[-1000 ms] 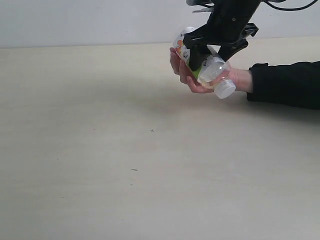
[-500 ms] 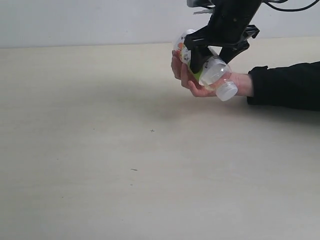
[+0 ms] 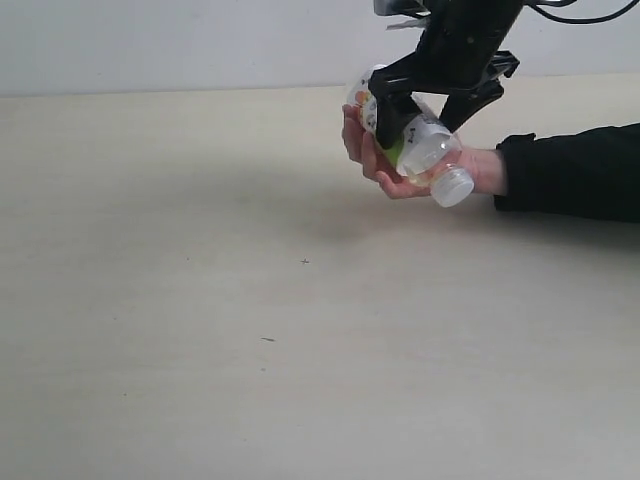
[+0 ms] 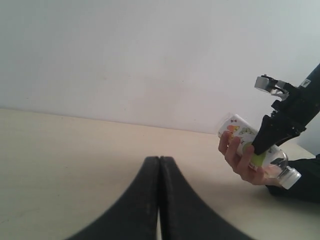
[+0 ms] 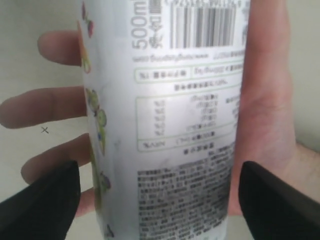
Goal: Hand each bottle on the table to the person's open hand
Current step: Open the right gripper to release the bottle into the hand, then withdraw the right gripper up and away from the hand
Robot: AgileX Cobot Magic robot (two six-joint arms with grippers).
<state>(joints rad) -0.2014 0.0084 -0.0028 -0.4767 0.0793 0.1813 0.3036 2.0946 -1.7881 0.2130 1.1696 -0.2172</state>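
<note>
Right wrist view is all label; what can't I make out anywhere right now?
- Right wrist view: bottle cap and base cut off by frame edges; fine print blurred.
- Exterior view: palm of the hand hidden under bottle and right gripper.
- Left wrist view: label too small to read.

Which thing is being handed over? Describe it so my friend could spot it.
Over the pale cream table, a black sleeve reaches in from the right of the exterior view. Its bare hand cradles a clear bottle, tilted cap-down, beneath the black right gripper. It is the only bottle in view, with a white cap and a white-and-green fruit-printed label.
</note>
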